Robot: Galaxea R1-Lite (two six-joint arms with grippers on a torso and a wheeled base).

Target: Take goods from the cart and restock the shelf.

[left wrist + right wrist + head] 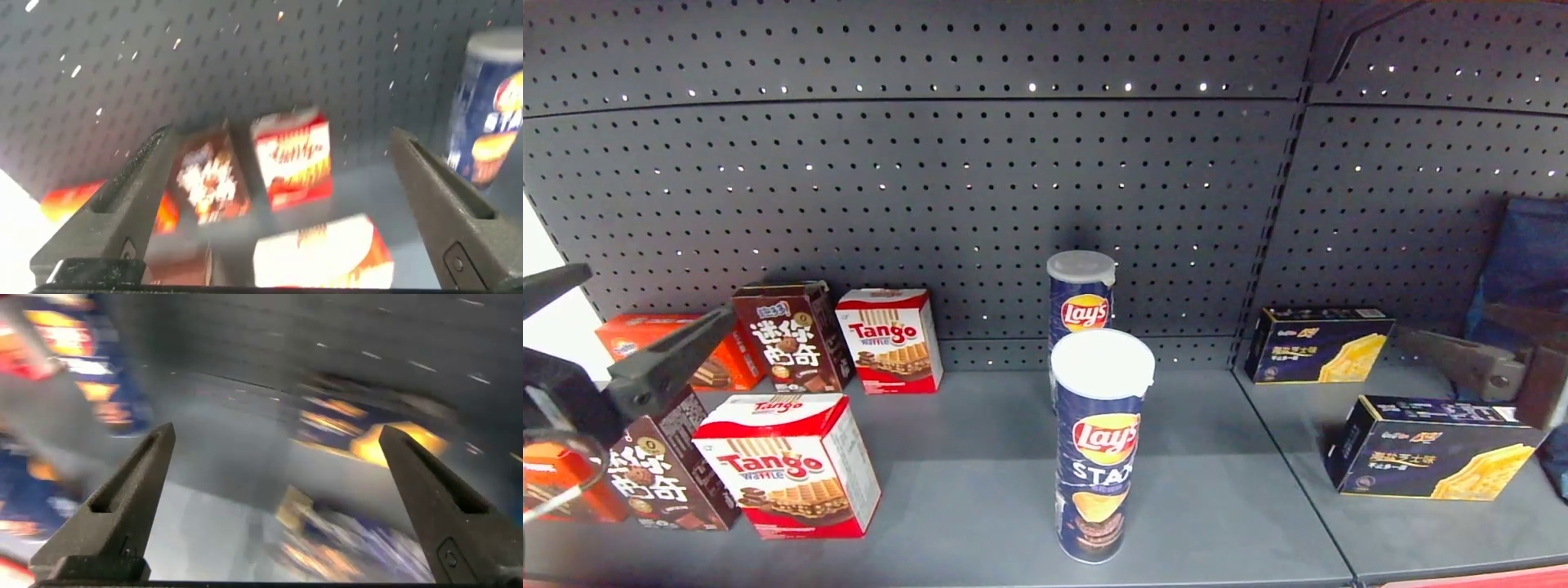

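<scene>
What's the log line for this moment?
left gripper: open, empty, near front wafer box | right gripper: open, empty, near front blue box | shelf: two chip cans upright, centre

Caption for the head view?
Two chip cans stand on the shelf between wafer boxes and dark blue boxes; left hand and right hand flank them.

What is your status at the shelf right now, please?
Left pincer open, empty. Right pincer open, empty. Front crisp can upright on shelf, second can behind it. Wafer box near left pincer.
</scene>
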